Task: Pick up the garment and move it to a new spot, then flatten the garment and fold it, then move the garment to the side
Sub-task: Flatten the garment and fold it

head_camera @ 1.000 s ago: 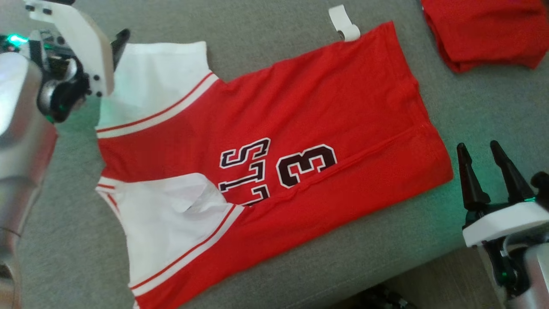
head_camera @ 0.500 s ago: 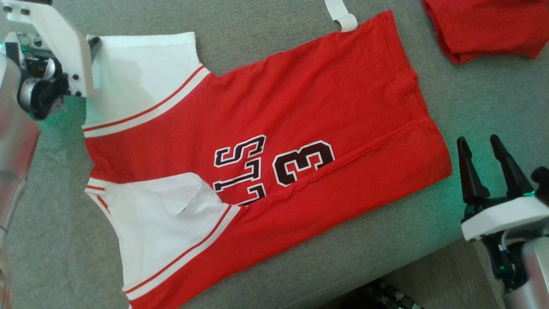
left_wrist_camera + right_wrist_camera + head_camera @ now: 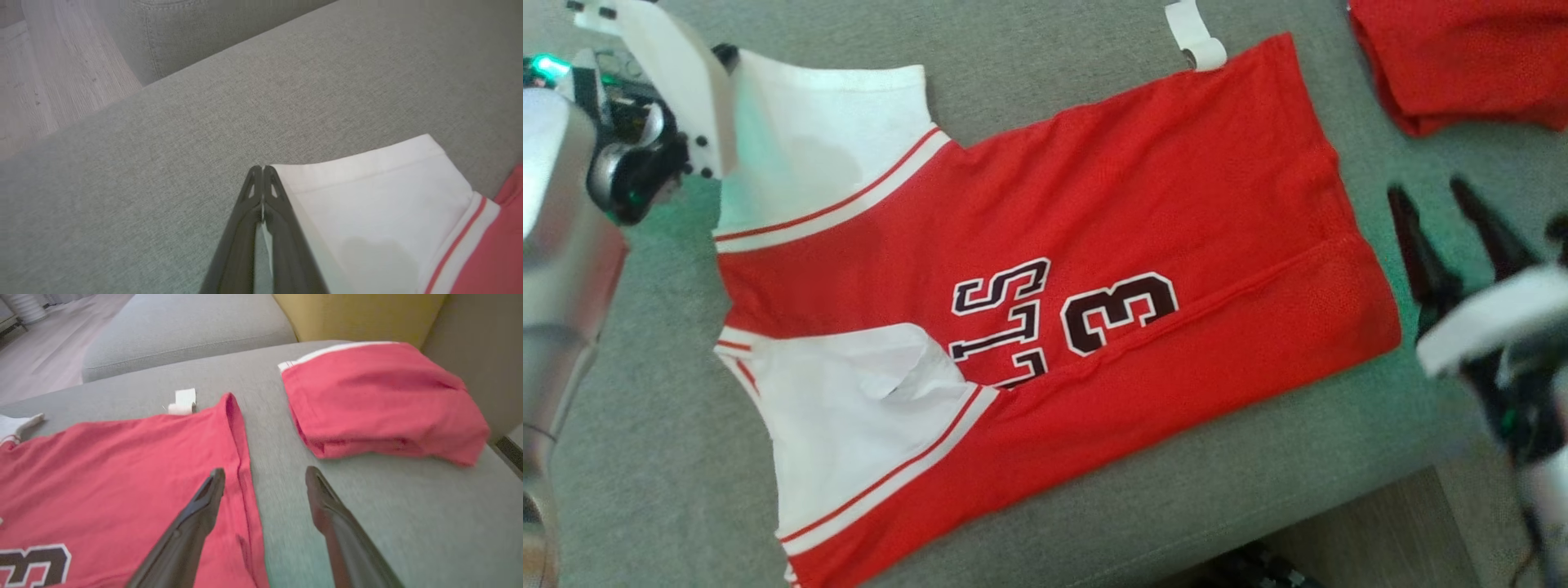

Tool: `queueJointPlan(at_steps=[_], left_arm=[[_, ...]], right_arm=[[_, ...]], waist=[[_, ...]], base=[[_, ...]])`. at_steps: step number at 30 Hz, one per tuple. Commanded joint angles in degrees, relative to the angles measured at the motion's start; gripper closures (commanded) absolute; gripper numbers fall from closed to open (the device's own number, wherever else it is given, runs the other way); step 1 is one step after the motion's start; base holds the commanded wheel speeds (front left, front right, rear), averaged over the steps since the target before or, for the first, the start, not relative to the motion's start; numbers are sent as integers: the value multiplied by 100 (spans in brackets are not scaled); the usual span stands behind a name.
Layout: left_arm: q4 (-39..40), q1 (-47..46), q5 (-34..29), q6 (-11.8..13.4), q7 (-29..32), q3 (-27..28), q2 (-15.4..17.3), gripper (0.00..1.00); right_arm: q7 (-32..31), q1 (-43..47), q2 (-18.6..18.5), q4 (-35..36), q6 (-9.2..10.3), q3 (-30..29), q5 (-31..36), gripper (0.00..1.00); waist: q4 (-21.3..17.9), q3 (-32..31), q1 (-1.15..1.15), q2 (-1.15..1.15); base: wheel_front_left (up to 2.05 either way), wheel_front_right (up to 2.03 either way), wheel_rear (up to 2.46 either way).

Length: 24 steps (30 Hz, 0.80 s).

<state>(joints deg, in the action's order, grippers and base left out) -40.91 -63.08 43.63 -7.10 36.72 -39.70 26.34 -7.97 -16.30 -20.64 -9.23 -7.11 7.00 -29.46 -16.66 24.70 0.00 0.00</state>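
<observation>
Black-fingered left end effector (image 3: pixel 261 170): far left, fingers pressed together on the outer corner of the white sleeve, with a sliver of white cloth between them.
White sleeve (image 3: pixel 367 204): flat on the seat, with striped red-and-white trim where it meets the red cloth.
Red and white sports jersey (image 3: pixel 1111 196): spread flat across the grey fabric sofa seat (image 3: pixel 645 457), its dark "3" and letters facing up; a second white sleeve lies over its near-left part.
Small white looped label (image 3: pixel 1199 39): touches the jersey's far hem corner.
Right end effector (image 3: pixel 265 475): fingers wide apart and holding nothing, at the jersey's right hem, one finger over red cloth and the other over grey seat; contact cannot be told.
Folded red garment (image 3: pixel 380 400): far right on the same seat, apart from the jersey.
</observation>
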Motion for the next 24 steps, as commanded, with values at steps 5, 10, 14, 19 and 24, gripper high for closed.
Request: queueJointPlan(at_steps=[5,10,14,19,24], left_arm=[[557,-457,-24,-32,-363,-45,32,100],[888,-578,-27,-36,-612,-265,-56,100],[1161,-676,8,-37,-915,-447,-93,100],[1300,-753,89,-37,-1075,-695,-105,100],[1318,-822,179,-38,-1177,-881,-66,100]], right_arm=[[-1253,-1254,-451,-292,-37,492,-861,0],[-1824,-1921,-552,-1016,-37,729,-1034,0],[-1985,-2438,-547,-1736,-37,970,-1011,0],[-1827,-2917,-401,-2419,-37,1215,-1083,0],[-1613,-3213,-305,-2867,-37,1469,-1205,0]], waist=[[304,-24,0,0],[517,1,0,0],[682,38,0,0],[826,77,0,0],[928,91,0,0]], base=[[0,0,0],[0,0,0],[0,0,0],[0,0,0],[0,0,0]])
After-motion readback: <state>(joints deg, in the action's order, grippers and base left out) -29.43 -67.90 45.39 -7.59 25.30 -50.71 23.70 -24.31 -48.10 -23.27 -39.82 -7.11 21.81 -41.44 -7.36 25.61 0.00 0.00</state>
